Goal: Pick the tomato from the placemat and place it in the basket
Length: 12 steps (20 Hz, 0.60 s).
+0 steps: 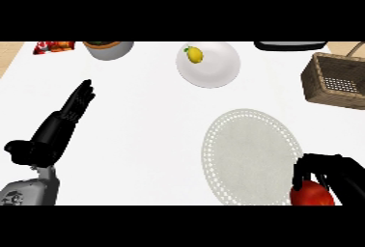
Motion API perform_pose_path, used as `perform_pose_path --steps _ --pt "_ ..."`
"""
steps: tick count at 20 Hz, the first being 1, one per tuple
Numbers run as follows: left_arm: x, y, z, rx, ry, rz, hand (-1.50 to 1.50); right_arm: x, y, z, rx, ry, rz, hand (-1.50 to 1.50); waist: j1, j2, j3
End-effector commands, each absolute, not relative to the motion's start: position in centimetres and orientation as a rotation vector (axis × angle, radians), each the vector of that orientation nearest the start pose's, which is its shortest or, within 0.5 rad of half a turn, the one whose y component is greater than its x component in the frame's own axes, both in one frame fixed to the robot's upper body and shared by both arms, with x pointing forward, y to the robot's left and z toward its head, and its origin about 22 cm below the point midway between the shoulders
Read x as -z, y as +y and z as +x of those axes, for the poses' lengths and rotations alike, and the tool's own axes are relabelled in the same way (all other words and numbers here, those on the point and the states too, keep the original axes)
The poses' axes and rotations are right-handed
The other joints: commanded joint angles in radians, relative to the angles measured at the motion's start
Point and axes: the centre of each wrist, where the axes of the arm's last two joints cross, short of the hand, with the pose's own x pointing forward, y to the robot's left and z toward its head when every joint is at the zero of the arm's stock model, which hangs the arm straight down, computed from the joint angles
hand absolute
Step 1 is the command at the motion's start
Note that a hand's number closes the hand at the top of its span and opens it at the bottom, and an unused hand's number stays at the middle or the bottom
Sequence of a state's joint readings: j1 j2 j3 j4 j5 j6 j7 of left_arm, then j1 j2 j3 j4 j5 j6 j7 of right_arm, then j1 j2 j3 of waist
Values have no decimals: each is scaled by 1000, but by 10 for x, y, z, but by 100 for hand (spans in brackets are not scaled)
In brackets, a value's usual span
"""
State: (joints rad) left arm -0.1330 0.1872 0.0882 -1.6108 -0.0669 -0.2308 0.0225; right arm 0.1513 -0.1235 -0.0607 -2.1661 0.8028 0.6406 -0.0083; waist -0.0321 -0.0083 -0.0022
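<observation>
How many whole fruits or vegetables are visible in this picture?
2. A lemon lies on the white plate, top centre; a tomato is in the right robot hand, lower right. The grey bowl at the top edge may hide more.

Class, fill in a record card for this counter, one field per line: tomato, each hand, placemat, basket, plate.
tomato: red, at the placemat's lower right edge, held
right hand: fingers curled round the tomato
left hand: open, resting at the left, holds nothing
placemat: pale, lacy-edged, centre right
basket: wicker, far right, tomato not in it
plate: white, carries a lemon
</observation>
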Motion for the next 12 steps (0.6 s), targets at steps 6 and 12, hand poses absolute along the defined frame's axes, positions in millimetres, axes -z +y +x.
perform_pose_path --steps 6,12 --pt "-54 267 273 354 -1683 85 0 -185 -264 130 -661 -1840 -466 150 -1 0 0" --pt "-52 278 263 366 -1673 88 0 -210 -271 125 -569 -1790 -540 150 7 -4 -2"
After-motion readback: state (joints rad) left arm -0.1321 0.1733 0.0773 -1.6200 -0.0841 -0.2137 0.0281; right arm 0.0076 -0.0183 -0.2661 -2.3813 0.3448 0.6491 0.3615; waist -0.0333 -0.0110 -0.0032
